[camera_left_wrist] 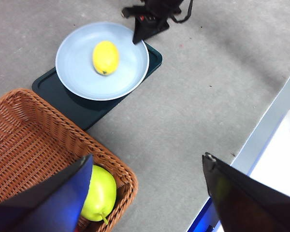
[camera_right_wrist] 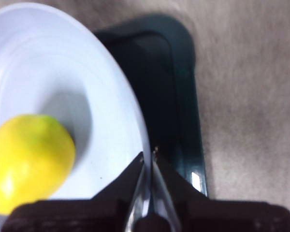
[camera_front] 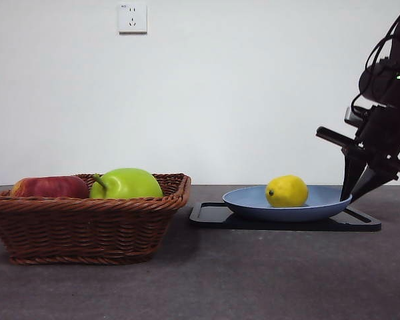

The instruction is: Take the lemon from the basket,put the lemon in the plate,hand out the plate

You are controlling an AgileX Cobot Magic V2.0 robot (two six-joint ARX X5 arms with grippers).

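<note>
Clamped on the plate's (camera_right_wrist: 111,96) rim, the right gripper (camera_right_wrist: 148,159) grips only a thin edge; the left gripper (camera_left_wrist: 150,193) waits with jaws apart above the basket (camera_left_wrist: 34,145). Any tilt while lifting could roll the lemon (camera_front: 287,191) off the plate, which sits on the black tray (camera_front: 213,217) toward the table's right edge

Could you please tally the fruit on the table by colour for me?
Yellow: 1, the lemon in the plate.
Green: 1, the green apple in the basket.
Red: 1, the red apple beside it.
Total: 3.
</note>
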